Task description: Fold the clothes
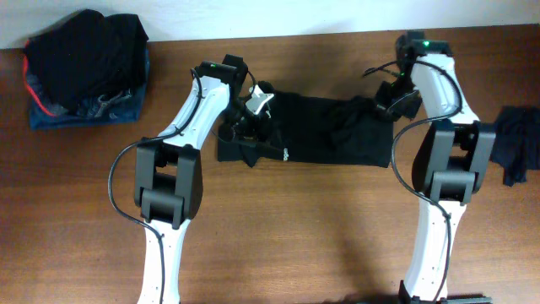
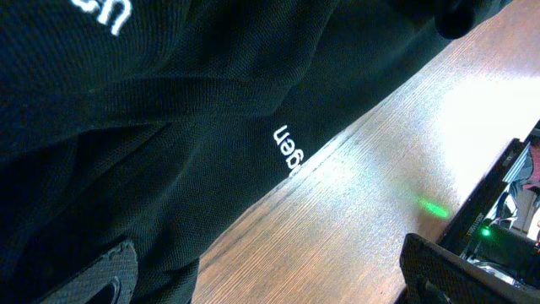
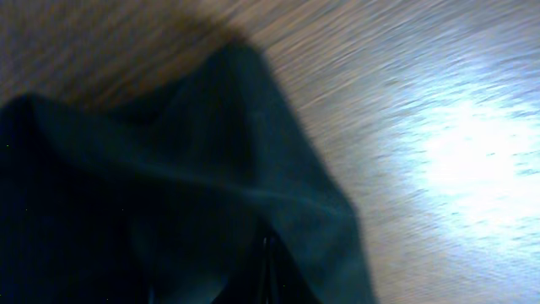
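One plain black soft T-shirt (image 1: pixel 337 135) lies as a strip mid-frame on the brown wooden bench (image 1: pixel 278 228), its white print (image 2: pixel 287 152) reading "gen". The left hand (image 1: pixel 249 122) gapes over its left end; the right hand (image 1: pixel 386 108) pinches its right end. One dark clothes pile (image 1: pixel 84 67) sits upper left.

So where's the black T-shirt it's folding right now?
In the overhead view the T-shirt lies across the table's middle, with the left end effector open over its left end and the right end effector shut on its right end.
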`<state>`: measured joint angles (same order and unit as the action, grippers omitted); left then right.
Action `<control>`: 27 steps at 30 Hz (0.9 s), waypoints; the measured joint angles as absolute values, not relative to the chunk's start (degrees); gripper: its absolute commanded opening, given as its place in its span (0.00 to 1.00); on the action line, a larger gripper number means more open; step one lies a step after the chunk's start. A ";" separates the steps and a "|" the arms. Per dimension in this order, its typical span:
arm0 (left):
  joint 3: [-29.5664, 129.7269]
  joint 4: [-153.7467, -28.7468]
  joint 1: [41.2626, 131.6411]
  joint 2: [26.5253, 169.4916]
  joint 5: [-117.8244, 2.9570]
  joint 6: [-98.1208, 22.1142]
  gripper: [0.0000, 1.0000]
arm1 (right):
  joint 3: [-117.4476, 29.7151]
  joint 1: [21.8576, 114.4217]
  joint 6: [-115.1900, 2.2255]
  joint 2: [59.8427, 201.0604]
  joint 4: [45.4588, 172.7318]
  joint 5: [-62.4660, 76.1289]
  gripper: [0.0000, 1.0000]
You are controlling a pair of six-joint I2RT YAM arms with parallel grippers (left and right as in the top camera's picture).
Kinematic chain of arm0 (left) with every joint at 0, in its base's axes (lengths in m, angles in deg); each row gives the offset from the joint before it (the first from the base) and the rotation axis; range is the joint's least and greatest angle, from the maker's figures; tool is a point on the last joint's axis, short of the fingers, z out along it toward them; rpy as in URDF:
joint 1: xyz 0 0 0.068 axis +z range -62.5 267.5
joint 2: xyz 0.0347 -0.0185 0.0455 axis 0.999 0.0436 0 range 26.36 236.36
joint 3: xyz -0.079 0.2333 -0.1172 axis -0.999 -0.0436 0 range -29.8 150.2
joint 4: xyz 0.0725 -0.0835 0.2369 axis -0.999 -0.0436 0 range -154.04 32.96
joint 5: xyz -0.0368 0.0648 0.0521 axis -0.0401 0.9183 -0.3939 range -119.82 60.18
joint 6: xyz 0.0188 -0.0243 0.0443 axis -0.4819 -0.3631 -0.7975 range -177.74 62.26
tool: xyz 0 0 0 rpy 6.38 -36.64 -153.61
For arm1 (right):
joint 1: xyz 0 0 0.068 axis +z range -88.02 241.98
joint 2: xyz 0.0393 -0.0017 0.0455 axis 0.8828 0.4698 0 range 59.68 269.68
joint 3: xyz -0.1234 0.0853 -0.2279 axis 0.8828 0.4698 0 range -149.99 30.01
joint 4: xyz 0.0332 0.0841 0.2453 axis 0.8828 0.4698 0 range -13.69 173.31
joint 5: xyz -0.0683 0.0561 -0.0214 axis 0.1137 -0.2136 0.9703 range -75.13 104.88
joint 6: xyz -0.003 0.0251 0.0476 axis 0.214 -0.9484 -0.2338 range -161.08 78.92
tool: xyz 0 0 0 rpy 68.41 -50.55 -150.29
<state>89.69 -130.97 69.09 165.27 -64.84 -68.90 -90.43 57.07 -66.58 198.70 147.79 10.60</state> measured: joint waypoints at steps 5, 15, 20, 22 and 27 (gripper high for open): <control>89.69 -130.97 69.09 165.27 -64.71 -68.90 0.99 | -88.86 59.67 -66.58 198.70 144.75 10.21 0.04; 89.69 -130.99 68.93 165.27 -64.71 -68.90 0.99 | -88.84 61.94 -66.62 198.70 142.94 9.81 0.04; 89.69 -130.99 68.93 165.27 -64.71 -68.90 0.99 | -89.19 62.05 -66.60 198.70 143.97 9.75 0.04; 89.69 -130.99 68.93 165.27 -64.71 -68.90 0.99 | -89.93 62.12 -66.60 198.70 144.69 9.75 0.04; 89.69 -130.99 68.93 165.27 -64.71 -68.90 0.99 | -94.04 63.71 -66.62 198.70 145.26 6.95 0.04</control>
<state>89.69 -130.99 68.93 165.27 -64.71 -68.90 -94.04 63.71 -66.62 198.70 145.26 6.95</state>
